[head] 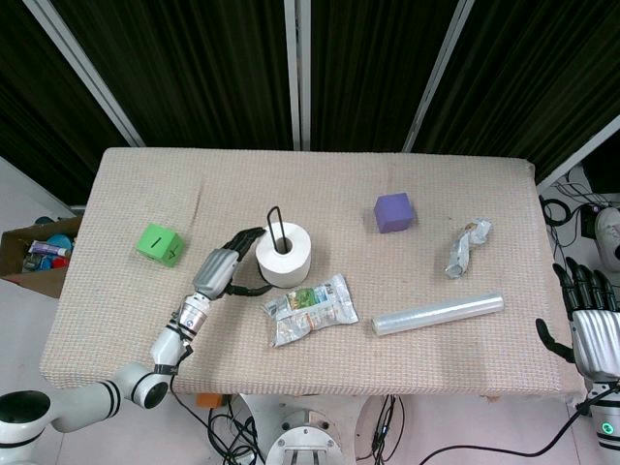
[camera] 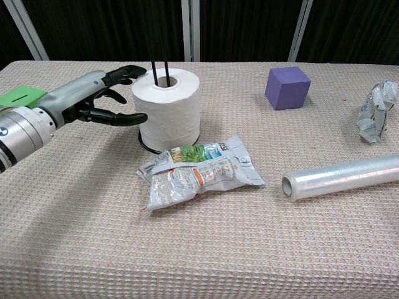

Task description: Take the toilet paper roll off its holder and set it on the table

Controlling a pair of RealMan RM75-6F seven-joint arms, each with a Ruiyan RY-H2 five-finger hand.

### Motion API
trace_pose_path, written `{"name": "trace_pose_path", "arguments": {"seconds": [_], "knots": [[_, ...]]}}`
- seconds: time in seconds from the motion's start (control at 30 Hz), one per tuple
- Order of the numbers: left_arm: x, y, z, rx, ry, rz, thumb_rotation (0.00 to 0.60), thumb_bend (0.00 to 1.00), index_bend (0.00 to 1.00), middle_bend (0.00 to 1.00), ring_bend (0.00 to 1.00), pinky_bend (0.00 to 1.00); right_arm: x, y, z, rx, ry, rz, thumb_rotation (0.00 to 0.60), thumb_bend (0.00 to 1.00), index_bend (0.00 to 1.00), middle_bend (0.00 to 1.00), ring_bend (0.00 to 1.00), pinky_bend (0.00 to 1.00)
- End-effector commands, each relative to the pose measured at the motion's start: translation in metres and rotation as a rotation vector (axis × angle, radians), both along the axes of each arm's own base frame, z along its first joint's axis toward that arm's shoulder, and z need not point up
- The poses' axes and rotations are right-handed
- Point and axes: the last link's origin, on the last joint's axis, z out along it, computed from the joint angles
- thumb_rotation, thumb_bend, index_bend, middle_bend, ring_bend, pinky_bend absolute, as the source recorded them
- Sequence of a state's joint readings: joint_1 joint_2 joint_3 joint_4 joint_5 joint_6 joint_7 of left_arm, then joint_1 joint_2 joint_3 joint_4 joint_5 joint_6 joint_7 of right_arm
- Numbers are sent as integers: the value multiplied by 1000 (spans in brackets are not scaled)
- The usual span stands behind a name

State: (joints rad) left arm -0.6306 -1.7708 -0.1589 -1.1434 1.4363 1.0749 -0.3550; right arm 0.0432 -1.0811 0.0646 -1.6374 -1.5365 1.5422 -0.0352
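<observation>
Your left hand (camera: 100, 96) reaches in from the near left with its dark fingers (camera: 128, 71) spread apart on either side of the toilet paper roll (camera: 167, 106), holding nothing; whether the fingertips touch the paper cannot be told from either view. The roll stands upright near the middle of the table (head: 126, 320), on its holder (head: 278, 229), whose thin black wire loop rises through the core and whose dark ring base shows under the roll's near edge. Just in front of the roll, on the near side, lies a crumpled snack packet (camera: 199, 171), touching or almost touching the base. To the right of the packet a roll of clear plastic film (camera: 343, 176) lies on its side, running toward the table's right edge. Farther back and to the right sits a purple cube (camera: 287, 87), and beyond it, near the right edge, a crumpled silvery wrapper (camera: 375, 111). A green block (head: 159, 243) rests on the left side of the table, behind your left forearm. Your right hand (head: 586, 320) hangs off the table's near right corner, well apart from everything, its fingers extended and empty. A cardboard box (head: 39, 254) of odds and ends sits on the floor to the far left.
</observation>
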Motion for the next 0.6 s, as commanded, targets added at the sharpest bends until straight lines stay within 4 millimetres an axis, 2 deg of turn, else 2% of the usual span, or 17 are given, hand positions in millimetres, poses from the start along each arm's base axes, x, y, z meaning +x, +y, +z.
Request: {"name": "trace_pose_path", "arguments": {"seconds": [0.03, 0.4, 0.6], "knots": [[1, 0, -1, 5, -5, -3, 321, 124, 2, 37, 40, 209, -1, 0, 0, 2, 0, -1, 600, 292, 0, 0, 0, 0], [18, 4, -15, 4, -43, -17, 320, 124, 0, 28, 41, 209, -5, 5, 6, -24, -8, -15, 600, 293, 0, 0, 0, 0], [18, 13, -23, 16, -55, 33, 333, 124, 0, 0, 41, 209, -8, 7, 7, -30, -10, -21, 600, 295, 0, 0, 0, 0]]}}
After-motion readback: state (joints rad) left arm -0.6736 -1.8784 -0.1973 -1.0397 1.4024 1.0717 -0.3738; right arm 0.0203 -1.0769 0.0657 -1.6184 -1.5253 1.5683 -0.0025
